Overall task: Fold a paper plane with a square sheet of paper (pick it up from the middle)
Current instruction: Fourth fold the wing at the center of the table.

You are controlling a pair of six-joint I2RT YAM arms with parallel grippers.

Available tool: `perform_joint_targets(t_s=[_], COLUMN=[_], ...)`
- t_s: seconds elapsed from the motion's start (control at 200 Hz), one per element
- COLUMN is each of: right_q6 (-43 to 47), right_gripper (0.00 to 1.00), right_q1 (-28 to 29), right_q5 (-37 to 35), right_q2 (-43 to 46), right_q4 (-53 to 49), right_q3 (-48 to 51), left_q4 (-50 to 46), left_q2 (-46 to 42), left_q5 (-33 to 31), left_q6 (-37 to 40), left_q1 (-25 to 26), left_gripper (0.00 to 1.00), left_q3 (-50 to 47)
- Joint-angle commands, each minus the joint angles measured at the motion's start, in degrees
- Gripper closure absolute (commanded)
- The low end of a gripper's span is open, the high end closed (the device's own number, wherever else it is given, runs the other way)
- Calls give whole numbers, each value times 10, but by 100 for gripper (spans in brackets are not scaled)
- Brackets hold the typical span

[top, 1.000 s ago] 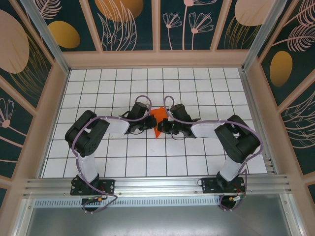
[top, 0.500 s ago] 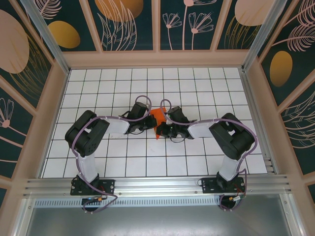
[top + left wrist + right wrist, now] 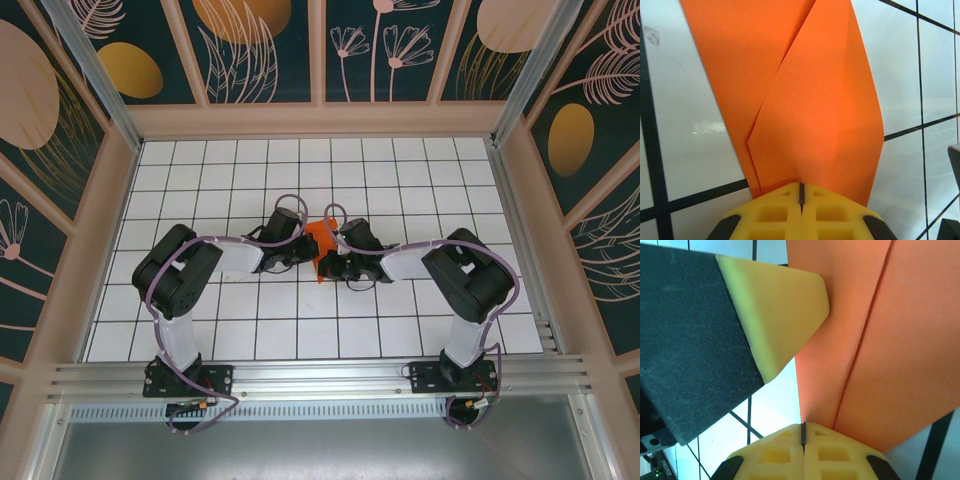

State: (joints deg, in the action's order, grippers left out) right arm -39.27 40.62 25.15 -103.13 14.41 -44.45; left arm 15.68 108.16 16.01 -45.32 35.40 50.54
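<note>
- The left gripper (image 3: 801, 192) has its two yellow fingers pressed together, with only a thin dark seam between them, and they clamp an edge of the orange paper (image 3: 810, 100).
- In the left wrist view the paper spreads away from the fingers in overlapping layers. One folded flap lies on top, and its slanted edge runs from the upper middle down toward the fingers.
- The right gripper (image 3: 803, 432) is likewise closed down to a hairline seam and pinches the orange paper (image 3: 890, 340) at a point where a straight crease runs up and away from the fingers.
- Beside that crease, in the right wrist view, a yellow-tipped black finger (image 3: 780, 310) of the other gripper sits close against the paper's edge.
- From above, the left gripper (image 3: 303, 255) and right gripper (image 3: 332, 262) meet from opposite sides, nearly touching, with the paper (image 3: 322, 238) between them.
- The paper sits over the middle of the table (image 3: 200, 190), a surface of white tiles with dark grid lines.
- Whether the paper lies flat on the table or is raised just off it cannot be told.
- At the right edge of the left wrist view a dark part (image 3: 955, 165) shows; what it is cannot be told.
</note>
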Motion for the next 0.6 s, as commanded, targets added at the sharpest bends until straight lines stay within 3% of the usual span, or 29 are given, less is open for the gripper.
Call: perform_joint_targets(t_s=[0.0,0.245,0.595], right_q6=[21,30,25], right_gripper=[97,96,96], right_q1=[10,14,17], right_q5=[10,18,22], right_q2=[-12,31,15], right_q4=[-70,-82,-79], right_q3=[1,-12,-28], left_q4=[-41,-39,-36], left_q2=[18,20,21], left_q5=[-20,-18,-14], left_q6=[-2,-4,-4], left_q1=[-1,-1,-1], left_gripper=[100,100,100], left_q3=[-8,-7,-7])
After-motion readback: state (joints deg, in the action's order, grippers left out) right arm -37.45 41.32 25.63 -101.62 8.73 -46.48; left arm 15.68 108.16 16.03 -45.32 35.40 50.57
